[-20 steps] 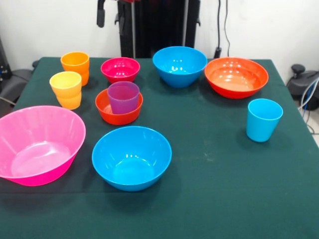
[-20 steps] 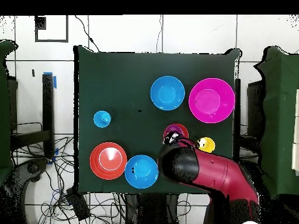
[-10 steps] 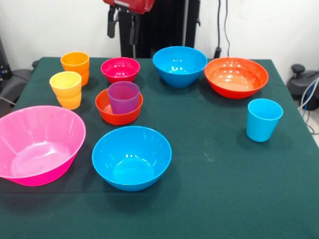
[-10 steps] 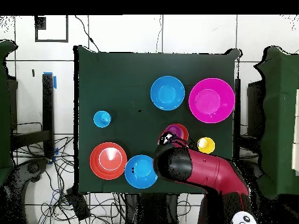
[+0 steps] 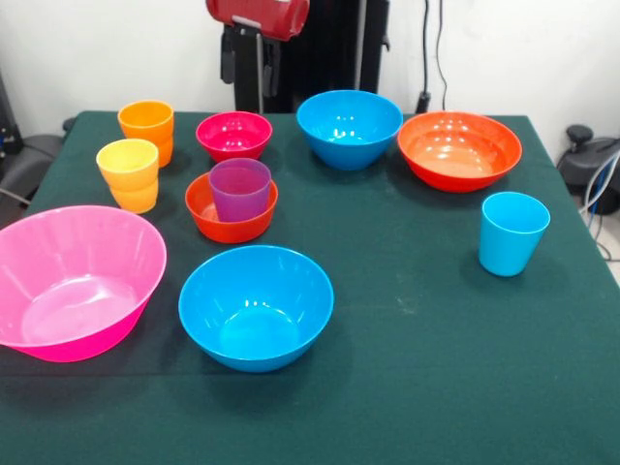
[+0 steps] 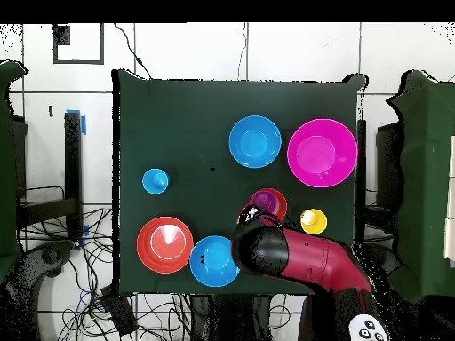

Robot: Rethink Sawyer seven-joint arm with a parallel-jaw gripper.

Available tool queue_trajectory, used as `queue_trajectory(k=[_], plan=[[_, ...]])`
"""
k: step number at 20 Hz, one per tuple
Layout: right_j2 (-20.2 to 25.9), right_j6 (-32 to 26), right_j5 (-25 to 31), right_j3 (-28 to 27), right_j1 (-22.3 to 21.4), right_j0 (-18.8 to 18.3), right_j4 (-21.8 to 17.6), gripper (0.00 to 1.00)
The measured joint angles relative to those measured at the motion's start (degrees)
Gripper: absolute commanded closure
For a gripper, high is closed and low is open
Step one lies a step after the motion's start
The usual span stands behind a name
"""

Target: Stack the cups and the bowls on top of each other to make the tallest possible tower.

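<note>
The red and black arm (image 6: 302,262) reaches in over the robot's edge of the table (image 5: 407,320), its gripper (image 5: 250,66) hanging above the small magenta bowl (image 5: 233,135) without touching it. Two dark fingers (image 5: 230,60) point down with a gap between them, apparently parted and holding nothing (the dark pedestal behind blurs their outline). The purple cup (image 5: 239,189) stands upright inside the small orange-red bowl (image 5: 231,209), just in front of the magenta one. The yellow cup (image 5: 128,173) and orange cup (image 5: 146,129) stand close by.
</note>
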Motion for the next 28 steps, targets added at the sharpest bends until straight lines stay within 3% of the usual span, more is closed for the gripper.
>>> queue_trajectory(k=[8,14,28], plan=[[0.03,0.0,-0.12,0.1,0.57,0.04,0.01,0.0],[0.12,0.0,-2.19,0.07,3.59,0.03,0.04,0.0],[0.51,0.0,-11.52,0.01,17.54,0.03,0.08,0.0]])
